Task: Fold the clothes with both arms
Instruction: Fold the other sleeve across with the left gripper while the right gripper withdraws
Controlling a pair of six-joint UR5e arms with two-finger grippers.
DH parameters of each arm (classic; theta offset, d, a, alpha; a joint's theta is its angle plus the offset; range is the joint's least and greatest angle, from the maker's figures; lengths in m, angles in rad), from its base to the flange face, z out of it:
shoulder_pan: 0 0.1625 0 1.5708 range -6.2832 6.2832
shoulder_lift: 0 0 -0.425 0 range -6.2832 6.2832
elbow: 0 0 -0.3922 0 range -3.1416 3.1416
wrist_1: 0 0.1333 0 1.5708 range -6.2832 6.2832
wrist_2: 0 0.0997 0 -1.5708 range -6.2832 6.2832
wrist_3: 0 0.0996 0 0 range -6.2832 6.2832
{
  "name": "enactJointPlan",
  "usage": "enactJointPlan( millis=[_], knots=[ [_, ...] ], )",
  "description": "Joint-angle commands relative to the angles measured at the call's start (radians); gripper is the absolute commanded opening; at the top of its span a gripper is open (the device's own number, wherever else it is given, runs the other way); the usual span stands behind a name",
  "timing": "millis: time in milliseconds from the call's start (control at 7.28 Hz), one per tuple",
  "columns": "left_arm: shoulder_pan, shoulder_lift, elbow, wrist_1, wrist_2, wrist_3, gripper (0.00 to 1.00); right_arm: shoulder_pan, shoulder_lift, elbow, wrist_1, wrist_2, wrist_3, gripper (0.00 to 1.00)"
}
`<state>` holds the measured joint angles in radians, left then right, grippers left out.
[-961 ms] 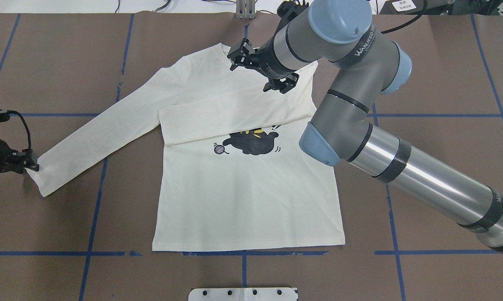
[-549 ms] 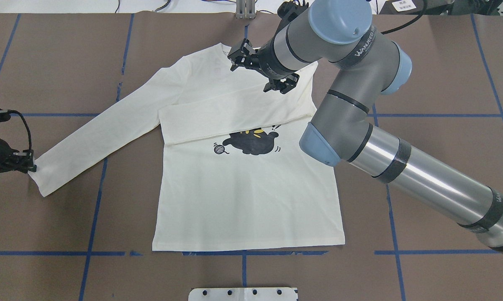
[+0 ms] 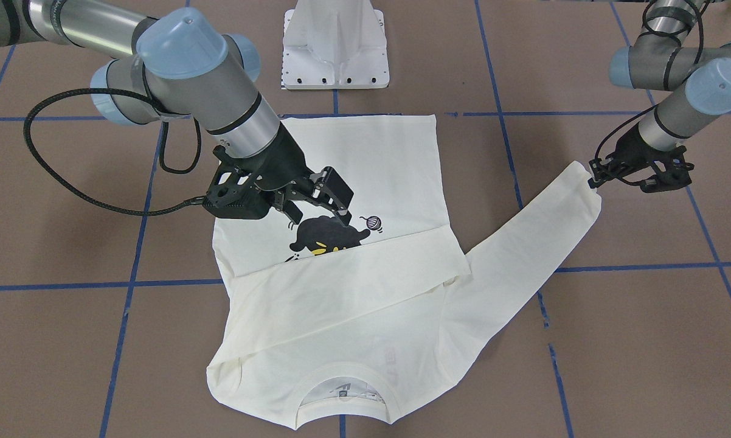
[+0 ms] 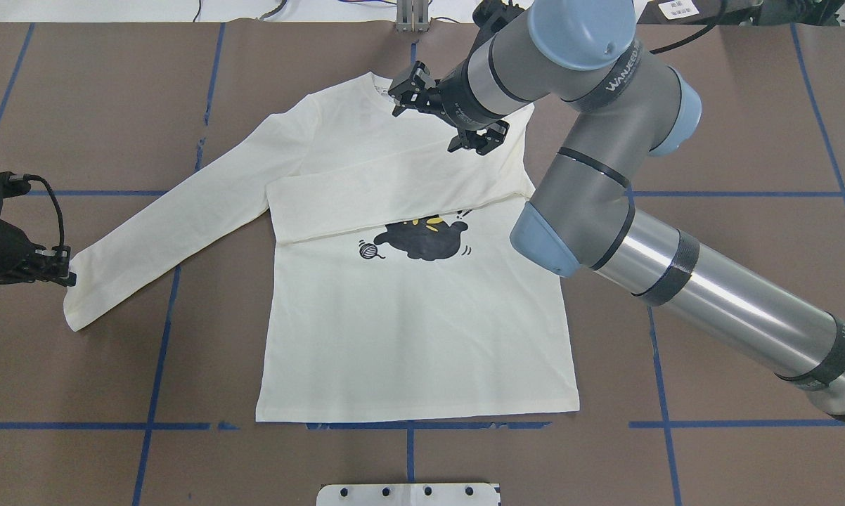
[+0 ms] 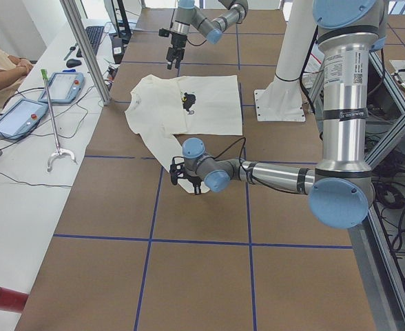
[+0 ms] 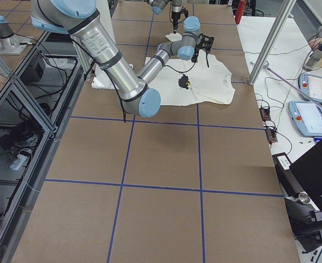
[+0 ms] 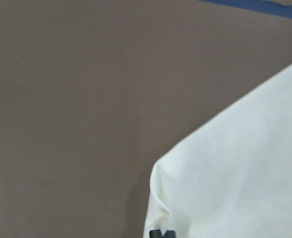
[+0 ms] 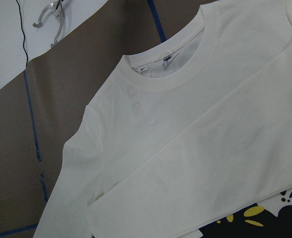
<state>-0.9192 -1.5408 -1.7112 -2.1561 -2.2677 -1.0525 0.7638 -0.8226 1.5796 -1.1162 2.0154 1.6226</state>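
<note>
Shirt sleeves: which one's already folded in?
The robot's-right sleeve, lying across the chest above the cat print. The other sleeve lies stretched out, cuff in the left gripper.

Light falls bright, even and diffuse from above, so the brown worktop [image 4: 746, 140] and the cream T-shirt [image 4: 408, 337] read clearly with only soft shadows. A faint grey patch lies on the cloth beneath the right arm [image 4: 718, 295] toward 12 o'clock in the overhead view, and a white glare streak runs along that arm's silver tube at 4 o'clock. The left wrist view is soft and out of focus with a cool, bluish cast on the fabric, the right wrist view is sharp, and far detail toward 12 o'clock in both side views is too small to read.
</note>
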Motion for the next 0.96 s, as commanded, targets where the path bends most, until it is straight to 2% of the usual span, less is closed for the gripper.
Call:
enactJointPlan(
  millis=[0, 275, 549, 687, 824],
  knots=[
    [-0.001, -0.188, -0.070, 0.059, -0.056, -0.192, 0.00, 0.076, -0.143, 0.118, -0.002, 0.075, -0.104, 1.00],
    [0.025, -0.538, -0.030, 0.219, -0.032, -0.379, 0.00, 0.167, -0.281, 0.193, 0.003, 0.160, -0.226, 1.00],
    [0.159, -0.797, 0.008, 0.228, 0.162, -0.506, 0.00, 0.250, -0.445, 0.311, -0.001, 0.202, -0.327, 1.00],
    [0.230, -0.876, 0.031, 0.226, 0.259, -0.583, 0.00, 0.296, -0.523, 0.350, 0.004, 0.238, -0.399, 1.00],
    [0.347, -0.925, 0.082, 0.217, 0.413, -0.604, 0.00, 0.339, -0.568, 0.396, 0.003, 0.278, -0.417, 1.00]
  ],
)
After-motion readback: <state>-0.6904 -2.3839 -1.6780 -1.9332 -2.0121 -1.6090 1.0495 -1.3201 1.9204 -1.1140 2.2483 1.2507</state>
